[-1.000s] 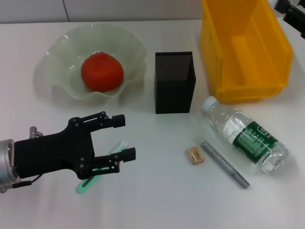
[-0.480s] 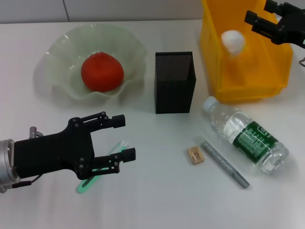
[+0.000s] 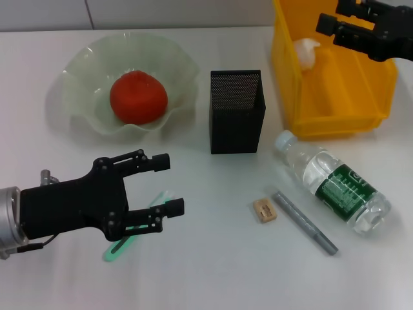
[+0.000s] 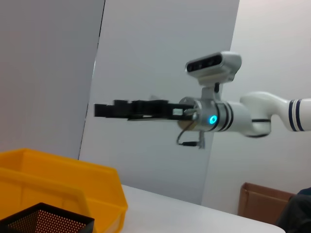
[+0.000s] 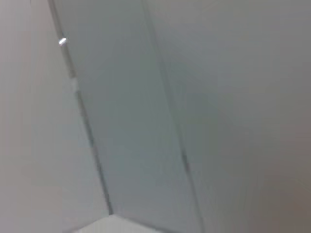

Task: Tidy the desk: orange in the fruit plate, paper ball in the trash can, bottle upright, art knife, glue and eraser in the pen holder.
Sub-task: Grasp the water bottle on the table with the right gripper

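Observation:
The orange [image 3: 137, 97] lies in the pale green fruit plate [image 3: 82, 66]. The white paper ball [image 3: 306, 50] lies inside the yellow bin [image 3: 335, 119], against its left wall. My right gripper [image 3: 332, 15] is open and empty above the bin's far right side; it also shows in the left wrist view [image 4: 104, 110]. The bottle [image 3: 332, 183] lies on its side. The eraser [image 3: 264, 210] and a grey pen-shaped tool [image 3: 304, 221] lie beside it. My left gripper [image 3: 169, 185] is open above a slim green item [image 3: 120, 247]. The black mesh pen holder [image 3: 236, 111] stands mid-table.
The pen holder stands between the plate and the bin. The bottle's cap [image 3: 283, 139] points toward the bin's front wall. The white table [image 3: 213, 271] has bare surface in front of the eraser and the grey tool.
The right gripper came in over the yellow bin and let go of the paper ball, which now rests inside the bin. The left arm has not moved.

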Robot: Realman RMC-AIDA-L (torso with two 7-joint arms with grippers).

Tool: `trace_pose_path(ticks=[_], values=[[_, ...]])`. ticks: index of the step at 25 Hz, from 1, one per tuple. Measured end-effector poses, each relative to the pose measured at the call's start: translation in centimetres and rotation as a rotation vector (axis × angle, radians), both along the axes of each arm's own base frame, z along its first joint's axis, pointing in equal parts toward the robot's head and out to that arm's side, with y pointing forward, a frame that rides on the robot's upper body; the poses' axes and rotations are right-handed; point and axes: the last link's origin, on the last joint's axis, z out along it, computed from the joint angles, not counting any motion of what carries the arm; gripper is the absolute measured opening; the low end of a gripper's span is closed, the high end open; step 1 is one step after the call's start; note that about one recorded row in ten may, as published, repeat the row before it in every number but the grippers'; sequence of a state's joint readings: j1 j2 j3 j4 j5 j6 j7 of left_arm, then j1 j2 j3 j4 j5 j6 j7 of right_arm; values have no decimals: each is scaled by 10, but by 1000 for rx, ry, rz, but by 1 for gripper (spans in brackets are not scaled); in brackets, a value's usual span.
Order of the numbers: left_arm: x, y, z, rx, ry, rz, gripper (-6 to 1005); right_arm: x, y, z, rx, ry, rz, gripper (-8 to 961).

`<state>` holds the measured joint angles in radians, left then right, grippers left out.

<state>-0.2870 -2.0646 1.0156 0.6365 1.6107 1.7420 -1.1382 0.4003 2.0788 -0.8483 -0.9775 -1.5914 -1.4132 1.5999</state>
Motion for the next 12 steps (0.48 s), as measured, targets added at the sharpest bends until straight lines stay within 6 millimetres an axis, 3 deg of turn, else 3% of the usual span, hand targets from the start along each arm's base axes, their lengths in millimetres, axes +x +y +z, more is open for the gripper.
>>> trace_pose_path(ticks=[5, 6, 12], values=[[1, 2, 0, 2, 2, -3, 777, -28, -8, 11, -127, -98, -11, 688], [1, 2, 0, 2, 2, -3, 777, -40, -7, 12, -205, -170, -63, 688], [2, 4, 0, 7, 7, -2, 777, -66, -2, 10, -373, -422, -216, 687]])
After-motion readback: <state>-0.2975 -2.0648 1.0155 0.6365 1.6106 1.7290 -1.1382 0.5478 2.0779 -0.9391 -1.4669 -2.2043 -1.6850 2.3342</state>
